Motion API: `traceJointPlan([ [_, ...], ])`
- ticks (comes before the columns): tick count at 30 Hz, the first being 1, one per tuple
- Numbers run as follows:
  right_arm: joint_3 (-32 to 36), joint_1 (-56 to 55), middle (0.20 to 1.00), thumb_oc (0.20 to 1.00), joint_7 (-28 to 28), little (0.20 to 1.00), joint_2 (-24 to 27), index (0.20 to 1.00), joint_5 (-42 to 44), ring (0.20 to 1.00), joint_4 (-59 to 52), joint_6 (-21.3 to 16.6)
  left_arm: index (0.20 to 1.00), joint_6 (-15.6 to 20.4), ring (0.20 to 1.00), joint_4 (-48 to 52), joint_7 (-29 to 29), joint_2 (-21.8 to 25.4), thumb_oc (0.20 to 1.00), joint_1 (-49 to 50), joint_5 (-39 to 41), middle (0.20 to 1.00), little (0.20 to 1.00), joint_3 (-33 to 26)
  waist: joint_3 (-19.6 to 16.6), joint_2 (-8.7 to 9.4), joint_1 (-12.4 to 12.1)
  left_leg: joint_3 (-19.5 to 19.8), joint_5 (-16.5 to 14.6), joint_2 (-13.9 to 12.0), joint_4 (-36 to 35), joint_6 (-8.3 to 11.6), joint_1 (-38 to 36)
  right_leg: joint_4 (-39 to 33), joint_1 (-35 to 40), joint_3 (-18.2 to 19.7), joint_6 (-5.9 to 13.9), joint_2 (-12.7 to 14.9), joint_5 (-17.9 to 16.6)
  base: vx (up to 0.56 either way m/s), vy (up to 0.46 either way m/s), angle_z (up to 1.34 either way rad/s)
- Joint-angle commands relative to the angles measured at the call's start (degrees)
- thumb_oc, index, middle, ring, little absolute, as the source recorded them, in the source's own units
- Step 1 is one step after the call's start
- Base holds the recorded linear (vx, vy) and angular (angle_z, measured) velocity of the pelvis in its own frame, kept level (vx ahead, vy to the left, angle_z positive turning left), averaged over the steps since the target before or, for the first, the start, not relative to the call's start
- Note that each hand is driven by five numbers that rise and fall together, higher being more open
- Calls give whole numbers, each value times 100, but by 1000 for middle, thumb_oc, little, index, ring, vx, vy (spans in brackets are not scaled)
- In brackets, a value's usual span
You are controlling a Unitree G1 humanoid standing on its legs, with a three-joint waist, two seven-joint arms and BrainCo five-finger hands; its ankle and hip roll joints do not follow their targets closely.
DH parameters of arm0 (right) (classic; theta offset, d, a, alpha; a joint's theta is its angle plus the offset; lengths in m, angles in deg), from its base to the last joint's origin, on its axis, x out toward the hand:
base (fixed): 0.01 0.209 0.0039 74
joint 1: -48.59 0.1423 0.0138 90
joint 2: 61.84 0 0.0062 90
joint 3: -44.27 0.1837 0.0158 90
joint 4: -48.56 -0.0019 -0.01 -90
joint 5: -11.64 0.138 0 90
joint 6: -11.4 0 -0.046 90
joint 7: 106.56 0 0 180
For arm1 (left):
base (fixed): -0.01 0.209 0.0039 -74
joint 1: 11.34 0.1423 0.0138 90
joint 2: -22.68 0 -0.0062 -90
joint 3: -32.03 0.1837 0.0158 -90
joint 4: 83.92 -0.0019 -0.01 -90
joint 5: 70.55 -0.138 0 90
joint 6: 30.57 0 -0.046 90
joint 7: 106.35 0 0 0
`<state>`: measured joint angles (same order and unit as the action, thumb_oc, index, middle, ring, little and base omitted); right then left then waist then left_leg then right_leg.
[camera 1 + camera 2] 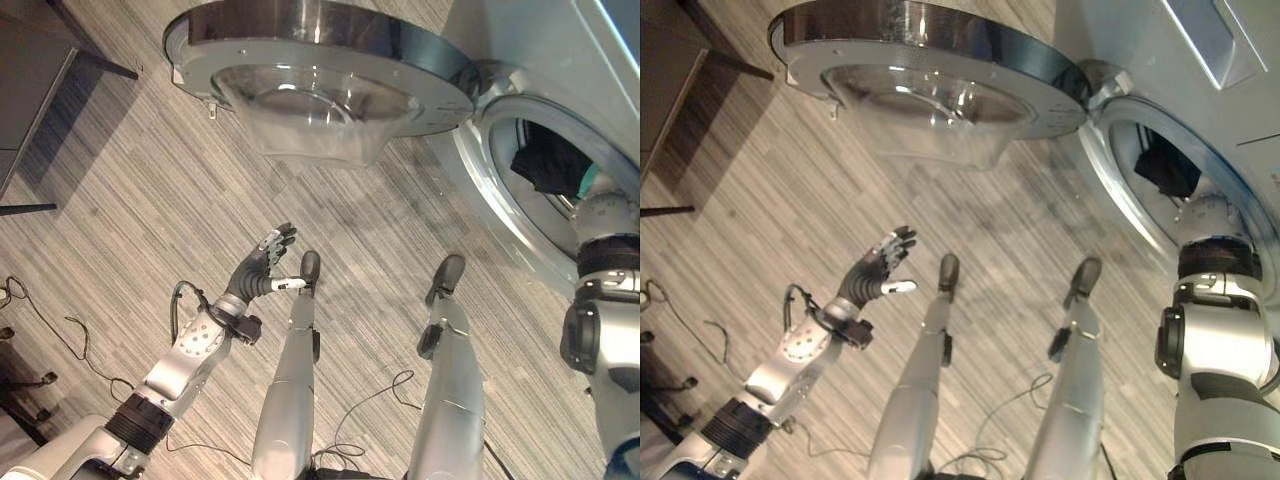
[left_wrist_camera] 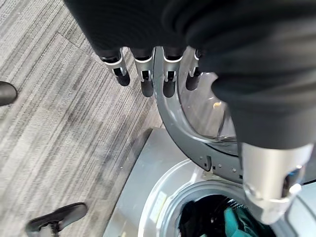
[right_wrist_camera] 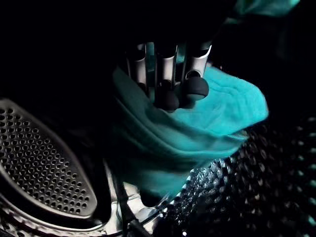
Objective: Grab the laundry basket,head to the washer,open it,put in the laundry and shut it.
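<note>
Right hand [image 3: 170, 74]: my fingers [image 3: 195, 88] curl on teal cloth [image 3: 217, 113] inside the washer drum [image 3: 44, 168].
Left hand [image 1: 262, 262]: fingers relaxed, below the open door [image 1: 320, 60].

One washer [image 1: 560, 60], one open door [image 1: 320, 60], two garments: teal cloth [image 3: 197, 123], black cloth [image 1: 545, 165].

It looked like a laundry corner of a home or a mock-up flat: a front-loading washer [image 1: 560, 60] stood with its round glass door [image 1: 320, 80] swung open, clothes [image 1: 550, 165] inside the drum, on striped grey wood-look flooring [image 1: 130, 200], beside dark furniture [image 1: 30, 90].
</note>
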<state>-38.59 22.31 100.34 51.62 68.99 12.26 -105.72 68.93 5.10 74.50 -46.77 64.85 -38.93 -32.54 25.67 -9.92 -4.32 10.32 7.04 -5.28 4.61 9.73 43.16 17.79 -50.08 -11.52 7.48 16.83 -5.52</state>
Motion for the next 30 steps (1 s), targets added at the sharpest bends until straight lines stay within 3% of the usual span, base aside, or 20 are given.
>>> traceJointPlan([
  [1,-473,770,570,570,248,570,1340,570,-504,570,98,164,1000,151,1000,216,37,-173,1000,434,115,1000,1000,105,-591,-100,-4,-450,-326,-241,-145,31,-496,-457,56,494,231,-310,561,-10,18,-15],
  [2,-744,883,1000,1000,135,1000,1371,1000,-631,1000,594,483,1000,160,1000,199,36,-153,1000,423,108,1000,1000,110,-584,-118,-35,-481,-306,-238,-155,26,-488,-431,0,527,233,-304,556,-22,13,-16],
  [3,-1191,1097,1000,1000,-402,1000,1302,1000,-417,1000,1620,1074,1000,181,1000,180,15,-154,1000,405,101,1000,1000,64,-569,-141,-74,-533,-268,-259,-199,11,-470,-414,-79,567,225,-298,539,-22,4,-12],
  [4,-1202,1041,1000,1000,-785,1000,1010,1000,30,1000,1946,1316,1000,130,1000,137,-18,-229,1000,395,101,1000,1000,16,-530,-186,-61,-577,-265,-252,-190,-6,-459,-392,-113,598,211,-315,534,-8,-3,-7],
  [6,-1055,934,1000,1000,-947,1000,856,1000,369,1000,1953,1289,1000,85,1000,130,-40,-260,1000,390,95,1000,1000,-7,-522,-190,-50,-595,-275,-250,-175,-9,-463,-410,-92,599,207,-320,529,4,5,-5],
  [7,-795,683,1000,1000,-1199,1000,416,1000,891,1000,1675,1122,1000,23,1000,108,-84,-341,1000,361,49,1000,1000,-13,-489,-227,-40,-618,-287,-246,-161,-18,-453,-433,-66,599,204,-331,520,1,8,-8],
  [8,-747,597,1000,1000,-1192,1000,382,1000,897,1000,1616,1104,1000,23,1000,107,-87,-315,1000,383,48,1000,1000,-8,-503,-202,-43,-617,-290,-246,-156,-18,-459,-440,-53,598,204,-331,518,5,6,-15],
  [11,-124,-310,1000,1000,-2067,1000,-486,1000,1960,1000,589,698,1000,-47,1000,10,-273,-397,1000,430,-26,1000,1000,16,-460,-179,19,-579,-314,-251,-107,-6,-465,-492,107,546,194,-349,517,5,-18,-15],
  [12,-117,-326,1000,1000,-2066,1000,-493,1000,1958,1000,580,696,1000,-47,1000,12,-274,-390,1000,437,-25,1000,1000,18,-464,-175,19,-576,-315,-251,-106,-6,-467,-495,113,543,194,-349,517,0,0,0],
  [15,309,-1338,1000,1000,-2741,1000,-1127,1000,2380,1000,-384,527,1000,-85,1000,27,-526,-225,1000,659,-92,1000,1000,-55,-468,-79,135,-536,-336,-242,-74,12,-476,-595,293,491,192,-368,507,0,0,0],
  [20,427,-2223,1000,1000,-2956,1000,-1594,1000,2348,1000,-1050,492,1000,-123,1000,25,-588,-171,1000,875,-146,1000,1000,-176,-506,50,216,-519,-371,-255,-4,8,-466,-664,408,447,186,-364,470,4,-8,6],
  [23,400,-2949,1000,1000,-3073,1000,-1948,1000,2177,1000,-1285,657,1000,-155,1000,-1,-599,-196,1000,1041,-185,1000,1000,-344,-544,173,283,-505,-442,-267,143,-7,-436,-733,525,409,177,-363,438,-10,-2,5],
  [26,89,-4045,1000,1000,-3326,1000,-2391,1000,1758,1000,-1711,1001,1000,-213,1000,-110,-635,-271,1000,1308,-313,1000,1000,-586,-636,394,406,-472,-612,-274,384,-68,-475,-833,757,395,161,-361,375,-1,8,-2],
  [29,-164,-4503,1000,1000,-3475,1000,-2355,1000,1389,1000,-1865,1206,1000,-236,1000,-186,-660,-203,1000,1469,-481,1000,1000,-718,-674,507,463,-473,-713,-266,543,-108,-526,-872,895,412,156,-352,339,5,37,-5],
  [30,-397,-4878,1000,1000,-3565,1000,-2300,1000,930,1000,-1782,1379,1000,-279,1000,-350,-706,-175,1000,1585,-705,1000,1000,-795,-714,623,515,-479,-840,-246,675,-151,-624,-934,1090,421,165,-350,301,4,70,-10],
])
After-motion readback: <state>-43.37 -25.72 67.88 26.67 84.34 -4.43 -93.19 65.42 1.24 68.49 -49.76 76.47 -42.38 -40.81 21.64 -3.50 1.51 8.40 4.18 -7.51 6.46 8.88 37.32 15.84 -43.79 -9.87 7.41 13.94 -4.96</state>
